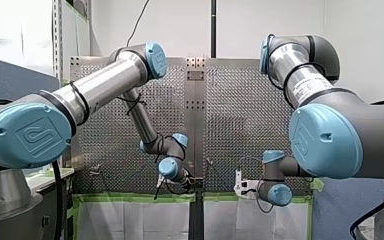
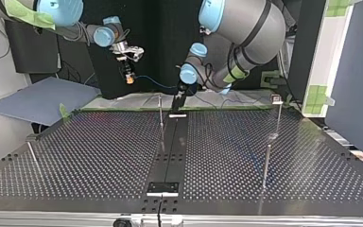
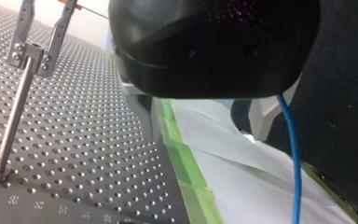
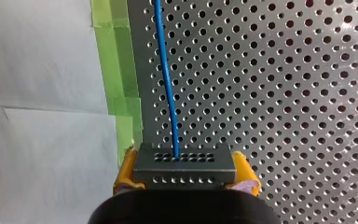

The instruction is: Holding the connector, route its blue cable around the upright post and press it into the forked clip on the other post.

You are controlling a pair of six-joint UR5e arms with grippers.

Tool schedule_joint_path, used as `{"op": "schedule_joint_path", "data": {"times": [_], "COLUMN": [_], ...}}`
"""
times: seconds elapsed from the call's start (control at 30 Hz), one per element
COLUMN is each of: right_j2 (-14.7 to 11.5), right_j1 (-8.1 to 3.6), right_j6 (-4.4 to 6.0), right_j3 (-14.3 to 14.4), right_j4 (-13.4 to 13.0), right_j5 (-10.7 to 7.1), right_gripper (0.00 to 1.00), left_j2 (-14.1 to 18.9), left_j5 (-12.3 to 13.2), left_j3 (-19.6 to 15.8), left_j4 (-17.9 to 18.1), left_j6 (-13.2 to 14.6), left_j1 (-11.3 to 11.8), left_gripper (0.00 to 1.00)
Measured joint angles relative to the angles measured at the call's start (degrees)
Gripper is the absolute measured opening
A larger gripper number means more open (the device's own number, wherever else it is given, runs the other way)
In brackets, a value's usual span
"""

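Right wrist view: my right tool (image 4: 185,173) pinches the grey perforated rectangular connector (image 4: 185,163) between yellow pads. Its thin blue cable (image 4: 168,79) runs ahead over the perforated metal worktop (image 4: 284,93). In the top view the cable reaches my left tool (image 2: 178,100), whose grip I cannot tell, beside a slim upright metal post (image 2: 161,118).

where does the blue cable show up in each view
Front view: too thin to make out.
Top view: the blue cable runs from my right gripper toward the view's middle, beyond the table's far edge.
Left wrist view: it hangs down over the white sheet.
Right wrist view: it leaves the connector and crosses the table.
Shared landmark: the perforated table.
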Motion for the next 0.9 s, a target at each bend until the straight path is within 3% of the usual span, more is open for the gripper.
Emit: {"op": "schedule_joint_path", "data": {"times": [0.27,0.47,0.7,0.9], "right_j2": [0.04,0.05,0.05,0.05], "right_j1": [-0.19,-0.31,-0.55,-0.78], "right_j6": [-0.01,-0.03,-0.16,-0.18], "right_j3": [-1.42,-2.42,-2.61,-2.69], "right_j4": [0.48,0.66,0.6,0.4], "right_j5": [-3.68,-6.75,-7.69,-8.13], "right_gripper": [0.0,0.0,0.0,0.0], "left_j2": [0.03,1.29,3.6,3.79], "left_j5": [-1.85,-3.93,-7.73,-10.82], "left_j3": [-0.97,-2.95,-3.88,-3.91], "left_j4": [1.46,4.24,8.11,10.81], "left_j6": [-1.45,-4.17,-7.83,-8.92], "left_j1": [-0.25,-0.66,-2.47,-4.15], "left_gripper": [0.99,0.99,0.99,0.99]}}
